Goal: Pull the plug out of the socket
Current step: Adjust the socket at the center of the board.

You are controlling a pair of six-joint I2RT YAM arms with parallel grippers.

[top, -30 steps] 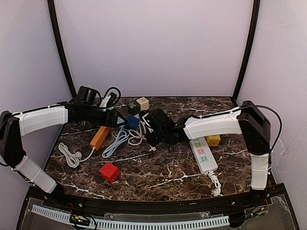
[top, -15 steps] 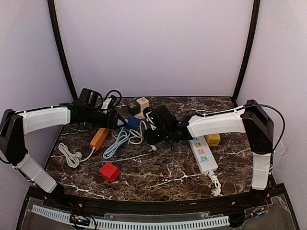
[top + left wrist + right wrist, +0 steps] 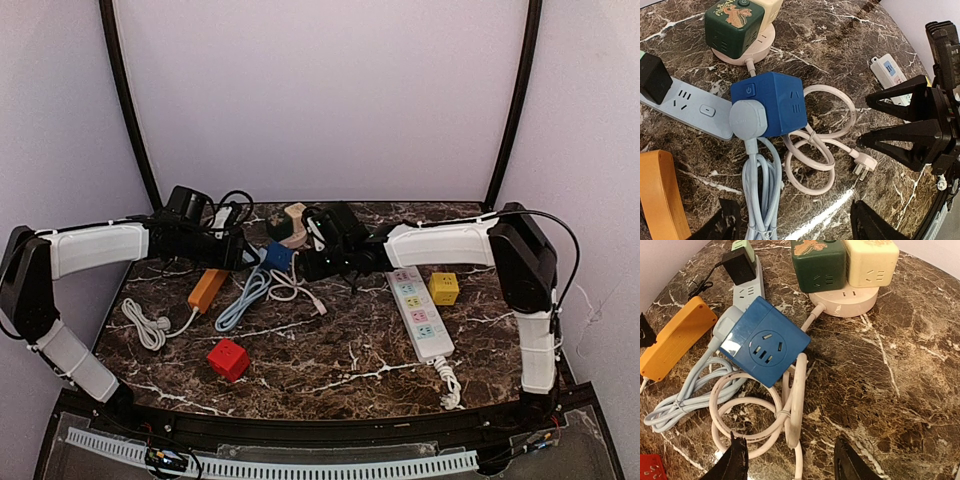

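A blue cube socket [image 3: 774, 102] lies on the marble with a round grey-blue plug [image 3: 748, 120] seated in its side; the plug's bundled pale blue cable [image 3: 760, 190] runs toward the left wrist camera. The cube also shows in the right wrist view [image 3: 765, 340], with the plug [image 3: 725, 324] behind its left edge, and in the top view [image 3: 277, 255]. My left gripper [image 3: 795, 231] is open and empty, just short of the plug and astride its cable. My right gripper [image 3: 792, 465] is open and empty, facing the cube's socket face from the other side [image 3: 306, 264].
A cream coiled cable [image 3: 790, 405] with a free plug [image 3: 863, 165] lies between the grippers. Green [image 3: 818, 262] and cream [image 3: 870, 260] cubes sit on a round base behind. There is a pale blue strip [image 3: 690, 107], an orange strip [image 3: 208, 287], a red cube [image 3: 228, 359], a white strip [image 3: 420, 312] and a yellow cube [image 3: 444, 288].
My right gripper has moved back, toward the blue cube. My left arm has shifted only slightly. The plug stays in the cube.
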